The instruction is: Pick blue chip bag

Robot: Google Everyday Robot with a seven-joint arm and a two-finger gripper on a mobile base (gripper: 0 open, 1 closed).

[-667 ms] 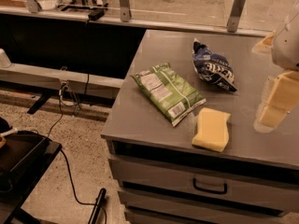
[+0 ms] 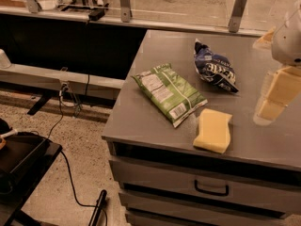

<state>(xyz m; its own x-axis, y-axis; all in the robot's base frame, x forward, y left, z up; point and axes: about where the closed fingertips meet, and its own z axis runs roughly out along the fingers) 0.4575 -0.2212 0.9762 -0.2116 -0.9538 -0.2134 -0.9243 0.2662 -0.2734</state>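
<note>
Approach step, nothing grasped yet. The blue bag (image 2: 215,69) lies crumpled on the grey cabinet top (image 2: 141,121), toward the back, right of centre. A green bag (image 2: 169,92) lies flat just to its left, close but apart. A yellow sponge (image 2: 213,130) sits near the front edge, in front of the blue bag and well clear of it.

The gripper (image 2: 275,98) hangs at the right edge of view, to the right of the blue bag and apart from it, not touching anything (pale finger shapes point downward below the white arm housing). Holds nothing as far as I can see; it is wide open.

Next move, by my read: swing left and back to get over the blue bag, then come down on its bunched-up middle. The foil is crumpled and will likely slide or flatten, so the grip should catch a raised fold. Keep clear of the green bag's near corner on the descent.
</note>
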